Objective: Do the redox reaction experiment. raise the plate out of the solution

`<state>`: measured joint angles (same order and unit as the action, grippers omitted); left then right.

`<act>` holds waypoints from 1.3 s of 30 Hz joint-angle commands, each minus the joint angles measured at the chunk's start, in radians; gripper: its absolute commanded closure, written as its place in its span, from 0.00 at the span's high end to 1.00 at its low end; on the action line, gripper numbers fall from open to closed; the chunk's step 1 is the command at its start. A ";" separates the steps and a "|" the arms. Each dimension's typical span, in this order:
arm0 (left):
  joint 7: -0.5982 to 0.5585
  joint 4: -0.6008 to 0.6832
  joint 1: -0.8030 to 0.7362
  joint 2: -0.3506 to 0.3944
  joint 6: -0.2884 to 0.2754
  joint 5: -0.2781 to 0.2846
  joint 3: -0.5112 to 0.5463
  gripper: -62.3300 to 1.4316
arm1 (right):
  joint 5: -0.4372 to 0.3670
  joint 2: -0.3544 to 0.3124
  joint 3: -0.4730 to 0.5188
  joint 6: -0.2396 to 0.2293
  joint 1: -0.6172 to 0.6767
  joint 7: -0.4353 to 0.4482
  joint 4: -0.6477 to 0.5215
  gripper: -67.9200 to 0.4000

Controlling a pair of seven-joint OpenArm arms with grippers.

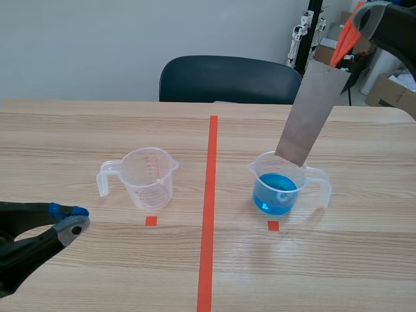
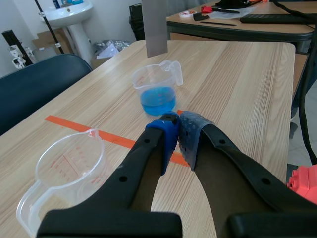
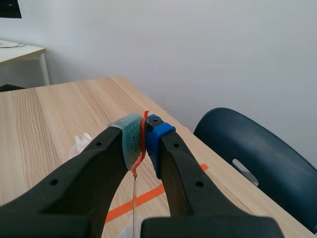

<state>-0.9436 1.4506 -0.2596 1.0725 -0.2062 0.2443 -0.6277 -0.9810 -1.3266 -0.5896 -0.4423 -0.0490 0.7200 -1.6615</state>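
The grey metal plate [image 1: 311,110] hangs tilted over the right-hand side of the surface [image 1: 84,130]. Its lower edge sits about level with the rim of the clear measuring cup [image 1: 307,179] and looks clear of the blue liquid [image 1: 274,195] inside. An orange strip [image 1: 344,40] is fixed to the plate's top end. The right pincer [image 1: 356,23], raised high, is clenched on that strip, which is pressed between its pads in the right wrist view. The cup stands upright just behind a small orange-red square.

Across the long orange-red tape line, a second clear measuring cup [image 1: 149,179] stands upright with nothing visible in it. The left pincer [image 1: 70,220] hovers low at the left side, a short way from the empty cup's handle. It is clenched on nothing, with its pads meeting. A dark chair [image 1: 227,78] stands behind the far edge.
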 commanded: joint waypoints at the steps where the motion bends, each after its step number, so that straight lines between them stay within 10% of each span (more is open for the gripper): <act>1: 0.018 0.023 0.023 0.001 0.000 0.006 0.003 0.09 | -0.036 -0.029 0.007 0.000 -0.012 0.016 -0.011 0.01; 20: 0.509 0.106 0.342 -0.240 -0.062 0.048 -0.079 0.07 | -0.202 -0.120 0.007 0.005 -0.018 0.011 -0.056 0.01; 39: 0.653 -0.056 0.520 -0.554 -0.052 -0.096 -0.137 0.06 | -0.224 -0.026 0.008 0.070 -0.071 -0.169 -0.059 0.01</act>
<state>-0.2756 1.3880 0.2481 0.5289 -0.2600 0.1383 -0.7654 -1.1942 -1.3499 -0.5896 -0.3782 -0.1024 0.5404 -1.7130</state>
